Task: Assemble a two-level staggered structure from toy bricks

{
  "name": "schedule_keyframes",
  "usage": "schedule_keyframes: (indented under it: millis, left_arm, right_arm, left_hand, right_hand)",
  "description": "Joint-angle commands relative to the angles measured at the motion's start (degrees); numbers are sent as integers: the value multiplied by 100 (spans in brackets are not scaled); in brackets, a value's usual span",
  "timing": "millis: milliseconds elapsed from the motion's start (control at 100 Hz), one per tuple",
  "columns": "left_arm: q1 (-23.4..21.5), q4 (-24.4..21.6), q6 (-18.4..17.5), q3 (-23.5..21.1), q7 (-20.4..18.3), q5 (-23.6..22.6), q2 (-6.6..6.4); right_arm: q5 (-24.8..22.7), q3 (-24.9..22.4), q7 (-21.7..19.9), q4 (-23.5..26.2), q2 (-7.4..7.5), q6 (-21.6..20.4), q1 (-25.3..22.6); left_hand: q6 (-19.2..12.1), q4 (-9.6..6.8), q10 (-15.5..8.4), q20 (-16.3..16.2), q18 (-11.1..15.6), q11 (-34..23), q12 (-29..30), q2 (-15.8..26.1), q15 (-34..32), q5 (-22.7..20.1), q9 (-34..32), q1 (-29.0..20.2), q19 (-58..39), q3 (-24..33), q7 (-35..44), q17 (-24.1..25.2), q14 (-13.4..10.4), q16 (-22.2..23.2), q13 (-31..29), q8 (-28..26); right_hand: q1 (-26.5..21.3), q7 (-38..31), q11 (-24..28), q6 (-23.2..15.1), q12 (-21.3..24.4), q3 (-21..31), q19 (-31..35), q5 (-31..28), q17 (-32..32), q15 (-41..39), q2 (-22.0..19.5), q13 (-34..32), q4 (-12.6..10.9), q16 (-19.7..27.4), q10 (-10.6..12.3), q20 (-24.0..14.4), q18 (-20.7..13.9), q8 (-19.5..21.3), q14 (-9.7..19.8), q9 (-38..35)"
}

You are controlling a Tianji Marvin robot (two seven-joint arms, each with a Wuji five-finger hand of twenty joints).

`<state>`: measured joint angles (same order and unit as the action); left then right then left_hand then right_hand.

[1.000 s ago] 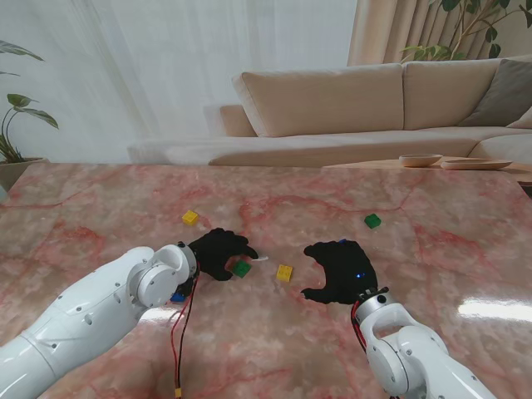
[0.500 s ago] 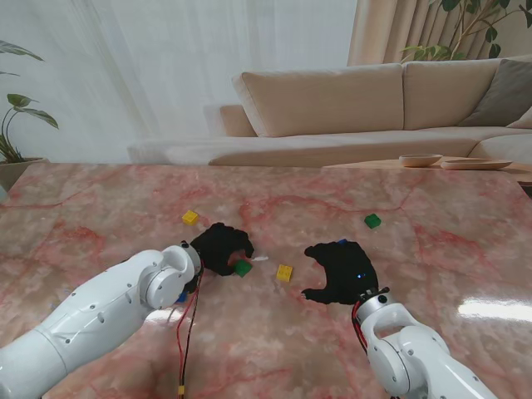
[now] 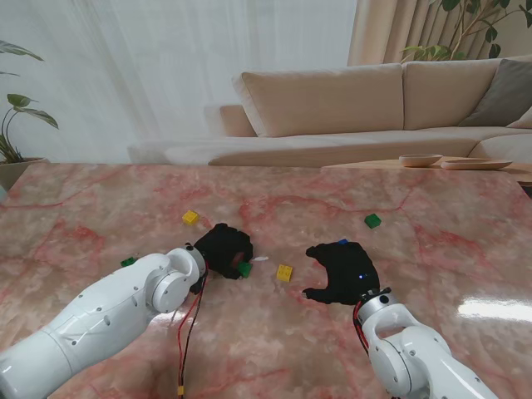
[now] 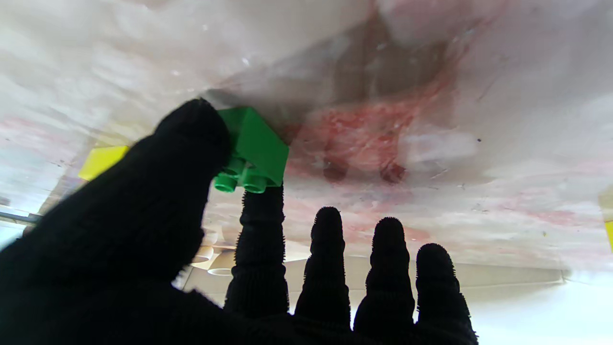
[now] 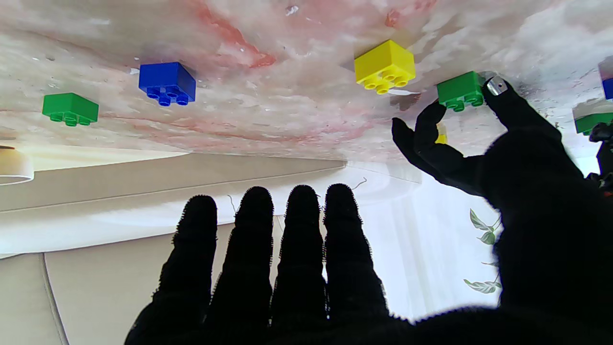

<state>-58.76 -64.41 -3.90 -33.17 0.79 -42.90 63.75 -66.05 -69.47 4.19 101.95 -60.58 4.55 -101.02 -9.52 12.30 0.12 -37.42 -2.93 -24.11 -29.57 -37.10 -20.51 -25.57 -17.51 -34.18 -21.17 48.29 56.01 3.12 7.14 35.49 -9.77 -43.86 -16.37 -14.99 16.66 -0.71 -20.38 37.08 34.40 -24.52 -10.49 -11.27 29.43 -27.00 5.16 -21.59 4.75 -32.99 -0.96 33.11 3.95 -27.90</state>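
Note:
My left hand (image 3: 223,248) has its thumb and index finger pinched on a green brick (image 3: 243,268) that rests on the marble table (image 3: 432,332). The left wrist view shows that green brick (image 4: 256,149) between the thumb (image 4: 191,139) and the index fingertip. Just right of it lies a yellow brick (image 3: 284,273), also seen from the right wrist as the yellow brick (image 5: 384,64). My right hand (image 3: 342,270) hovers on its side right of the yellow brick, fingers (image 5: 268,239) straight and holding nothing. A blue brick (image 5: 167,82) lies just beyond its fingertips.
A second yellow brick (image 3: 190,218) lies farther from me on the left. One green brick (image 3: 372,220) sits farther off on the right, another green brick (image 3: 128,261) beside my left forearm. A sofa stands beyond the table's far edge.
My left arm has pushed forward and to the right, and its thumb and index finger have closed around the green brick. A green brick beside the forearm came into view. The right hand stayed put.

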Motion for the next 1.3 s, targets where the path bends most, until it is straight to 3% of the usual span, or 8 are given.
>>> schedule_keyframes:
  millis: [0,690,1290]
  left_arm:
    - [-35,11,72,36,72,-13,66]
    - [265,432,462,709,504,556,549]
    - [454,661,485,1009,549,766,766]
  right_arm:
    - [21,-10,-92,3,1,-10,-60]
    - [70,-73,-128,18,-2,-13,-115]
    - [129,-163,-103,-6,-9,-36,-182]
  left_hand:
    - [-376,70,-26,68,-57,-53,-89,4,-34,-365,-237,-222,-169,-100,400,7,-16,97,-157,-28]
    - [-347,-44,10,216,-78,-36,-111,111,-50,-377,-345,-314,-268,-296,465,34,13,113,-189,219]
    - [-310,-67,26,232,-68,-20,-81,112,-53,-324,-320,-322,-197,-256,451,54,21,119,-143,196]
  right_hand:
    - [41,20,-103,-2,21,54,-15,14,39,28,-52,192,-177,53,-56,-75,67,-77,-12,-15]
    - [25,14,-118,-6,18,133,-30,-12,46,32,-137,196,-158,54,-50,-89,69,-91,-11,-37]
    - [28,13,-124,-10,13,182,-36,-25,47,33,-175,190,-149,54,-43,-98,78,-100,-19,-73]
